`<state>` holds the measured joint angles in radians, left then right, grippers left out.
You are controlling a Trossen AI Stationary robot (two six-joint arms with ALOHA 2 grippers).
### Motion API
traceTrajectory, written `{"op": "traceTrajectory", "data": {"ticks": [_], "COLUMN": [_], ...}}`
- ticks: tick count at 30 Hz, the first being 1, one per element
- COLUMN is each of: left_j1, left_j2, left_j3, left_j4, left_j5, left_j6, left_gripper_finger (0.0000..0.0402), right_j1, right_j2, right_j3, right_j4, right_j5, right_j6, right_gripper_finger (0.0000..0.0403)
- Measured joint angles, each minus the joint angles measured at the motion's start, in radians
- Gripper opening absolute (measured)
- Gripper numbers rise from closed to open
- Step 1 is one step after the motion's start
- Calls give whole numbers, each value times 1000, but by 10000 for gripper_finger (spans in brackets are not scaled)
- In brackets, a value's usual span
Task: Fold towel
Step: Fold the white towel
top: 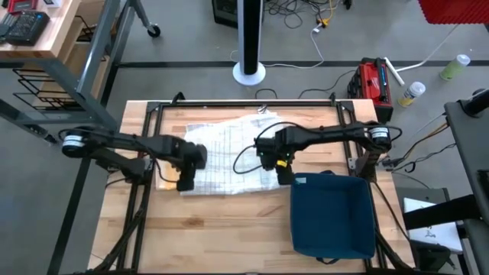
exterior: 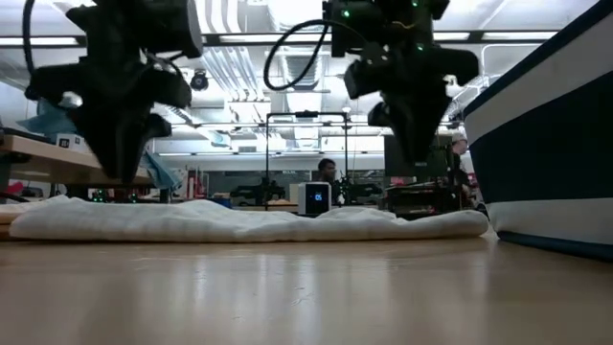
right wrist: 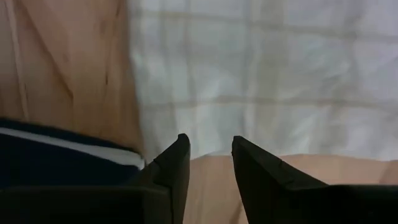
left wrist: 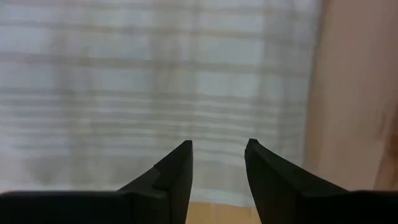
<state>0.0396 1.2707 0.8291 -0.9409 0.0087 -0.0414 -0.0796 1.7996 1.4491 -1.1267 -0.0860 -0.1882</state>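
Observation:
A white towel with thin grey checks (top: pixel 225 153) lies flat on the wooden table (top: pixel 214 229), a little rumpled along its far edge. In the low view the towel (exterior: pixel 249 220) is a low, long heap. My left gripper (top: pixel 186 182) hangs open above the towel's near left corner, clear of the cloth, and the left wrist view shows the gap between its fingertips (left wrist: pixel 217 146) with nothing in it. My right gripper (top: pixel 283 174) hangs open above the towel's near right corner. In the right wrist view its fingertips (right wrist: pixel 210 142) stand over the towel's near edge (right wrist: pixel 261 93).
A dark blue bin with a white stripe (top: pixel 332 214) stands on the table just to the right of the towel's near right corner, close under my right arm. It fills the low view's right side as the bin wall (exterior: pixel 546 144). Bare wood lies between the towel and the table's near edge.

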Motion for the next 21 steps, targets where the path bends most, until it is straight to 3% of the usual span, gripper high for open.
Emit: {"op": "traceTrajectory", "data": {"ticks": [9,21], "left_j1": [-127,-189], "left_j2": [183,244], "left_j3": [0,-28], "left_j4": [-3,17], "left_j5": [1,16], "left_j6": [-10,-211], "left_gripper_finger": [154,155], "right_j1": [107,168], "right_j2": [32,43], "right_j3": [-86,-86], "right_j4": [65,186], "right_j5": [-15,49], "right_j6": [68,121], "right_gripper_finger": [167,190]}}
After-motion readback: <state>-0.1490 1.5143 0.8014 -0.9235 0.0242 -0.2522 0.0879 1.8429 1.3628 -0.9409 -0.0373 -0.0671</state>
